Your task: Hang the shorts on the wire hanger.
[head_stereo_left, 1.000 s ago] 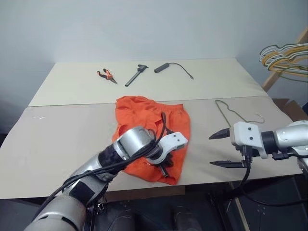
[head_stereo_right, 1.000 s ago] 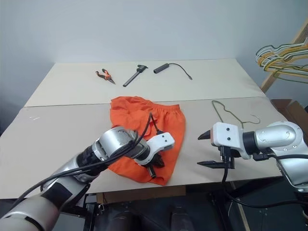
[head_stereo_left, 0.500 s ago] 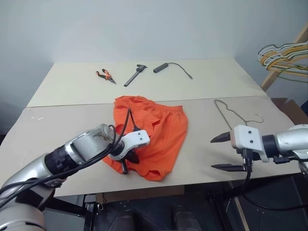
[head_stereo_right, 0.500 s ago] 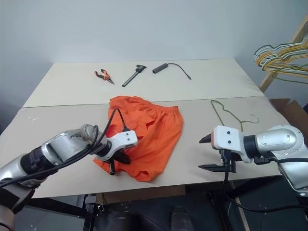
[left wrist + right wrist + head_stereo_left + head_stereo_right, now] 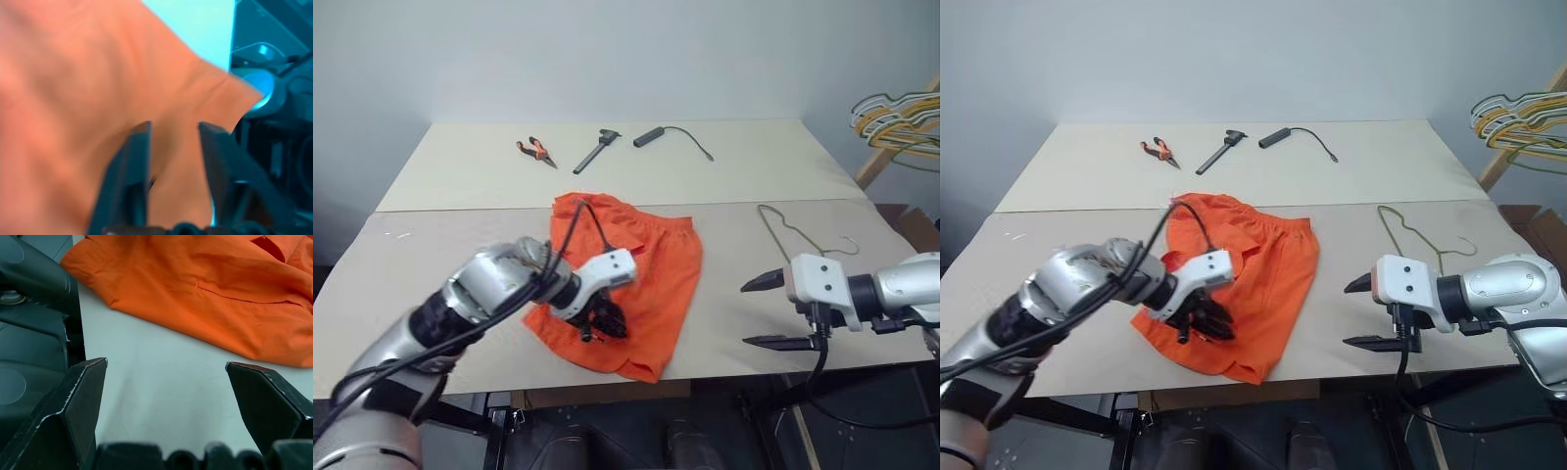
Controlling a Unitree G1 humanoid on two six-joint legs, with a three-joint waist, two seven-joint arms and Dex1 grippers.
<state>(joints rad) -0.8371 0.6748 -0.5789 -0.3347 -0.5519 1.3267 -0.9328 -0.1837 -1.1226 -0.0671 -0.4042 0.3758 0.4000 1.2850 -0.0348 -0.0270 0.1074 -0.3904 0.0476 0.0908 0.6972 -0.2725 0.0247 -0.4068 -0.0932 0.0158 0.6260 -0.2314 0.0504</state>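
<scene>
On the near half of the table (image 5: 431,264), the shorts (image 5: 651,274) lie spread and rumpled, their waistband toward the far side and one leg reaching almost to the front edge. Over their near left part sits the left gripper (image 5: 600,325), pointing down at the cloth; in the left wrist view its two fingers (image 5: 134,171) stand a little apart with orange fabric right under and between them, though whether they pinch any cloth cannot be told. To the right, well apart from the shorts, the right gripper (image 5: 771,311) hangs over bare table near the front edge, jaws spread wide with nothing between them, tips aimed toward the shorts. Just beyond it the wire hanger (image 5: 790,233) lies flat on the table, clear of the shorts. Pliers (image 5: 534,150) lie at the far side.
</scene>
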